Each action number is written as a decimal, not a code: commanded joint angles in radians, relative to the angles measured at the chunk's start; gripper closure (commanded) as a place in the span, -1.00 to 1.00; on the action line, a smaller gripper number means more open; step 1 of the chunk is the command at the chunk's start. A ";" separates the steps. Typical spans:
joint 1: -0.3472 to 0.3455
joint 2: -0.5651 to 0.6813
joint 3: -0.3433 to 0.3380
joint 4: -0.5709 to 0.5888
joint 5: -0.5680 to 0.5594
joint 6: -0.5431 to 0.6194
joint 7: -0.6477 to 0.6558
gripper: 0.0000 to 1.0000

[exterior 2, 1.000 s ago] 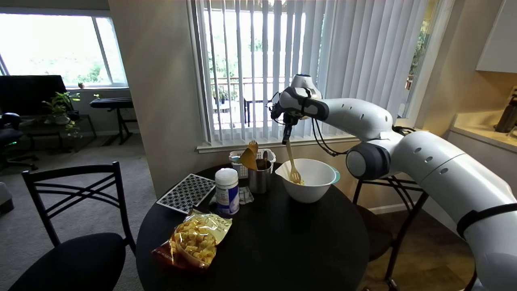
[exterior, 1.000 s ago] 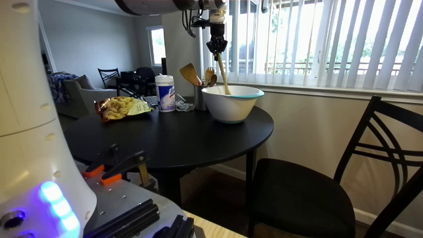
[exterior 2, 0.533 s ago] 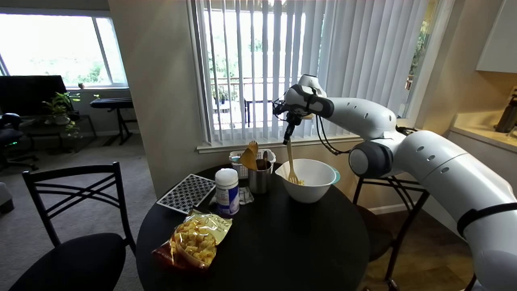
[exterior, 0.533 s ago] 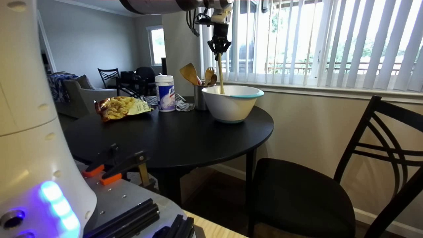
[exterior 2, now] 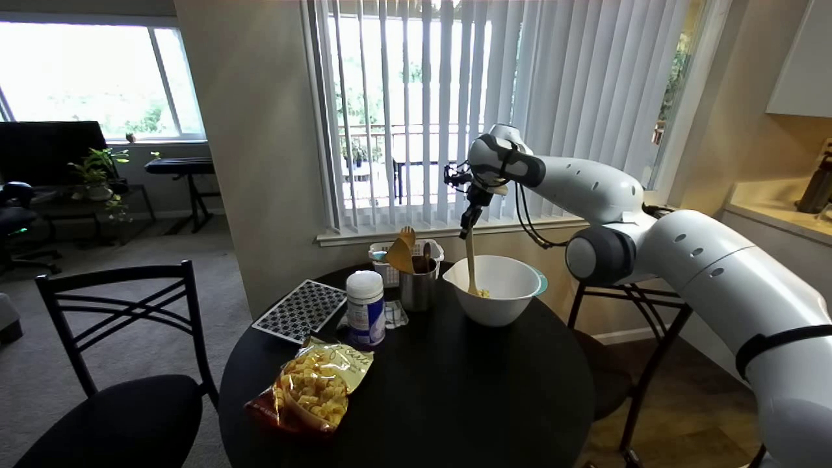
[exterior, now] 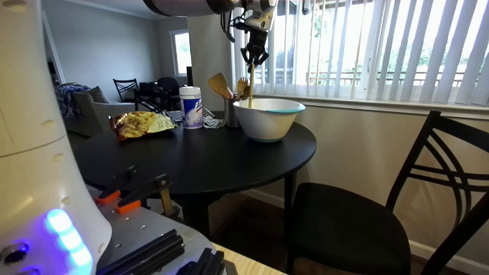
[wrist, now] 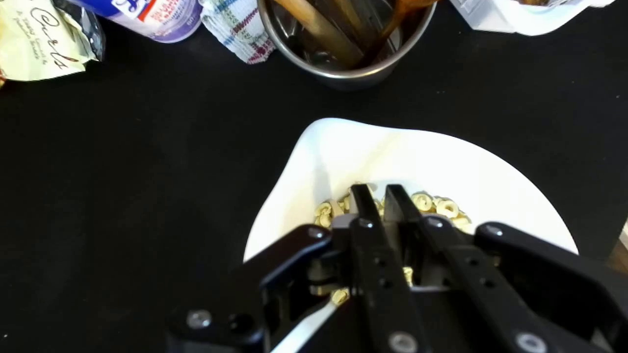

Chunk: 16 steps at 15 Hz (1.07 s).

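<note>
My gripper (exterior: 252, 66) is shut on the upper end of a wooden fork (exterior: 251, 86). The fork stands almost upright, its lower end inside a white bowl (exterior: 267, 124) with a turquoise rim part. In an exterior view the gripper (exterior 2: 466, 229) is above the bowl (exterior 2: 497, 311), with the fork (exterior 2: 471, 260) reaching down to pale food pieces (exterior 2: 483, 294). In the wrist view the fingers (wrist: 378, 189) lie over the bowl (wrist: 417, 147) with a narrow gap at their tips, and curled pasta-like pieces (wrist: 447, 208) show below. The fork's handle is mostly hidden there.
A metal holder (exterior 2: 418, 290) with wooden utensils stands close beside the bowl. A wipes canister (exterior 2: 366, 309), a cloth (exterior 2: 395, 314), a white basket (exterior 2: 391, 274), a patterned board (exterior 2: 302, 311) and a snack bag (exterior 2: 318, 387) share the round black table (exterior 2: 455, 403). Chairs stand around it.
The gripper has tilted in both exterior views. The fork's lower end has swept left inside the bowl, and its head has turned edge-on. The bowl has stayed put.
</note>
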 commanded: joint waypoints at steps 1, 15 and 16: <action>0.006 -0.006 -0.018 0.000 -0.022 -0.037 -0.034 0.94; 0.121 -0.015 -0.157 0.007 -0.276 -0.251 -0.406 0.94; 0.134 -0.027 -0.167 -0.011 -0.294 -0.231 -0.432 0.94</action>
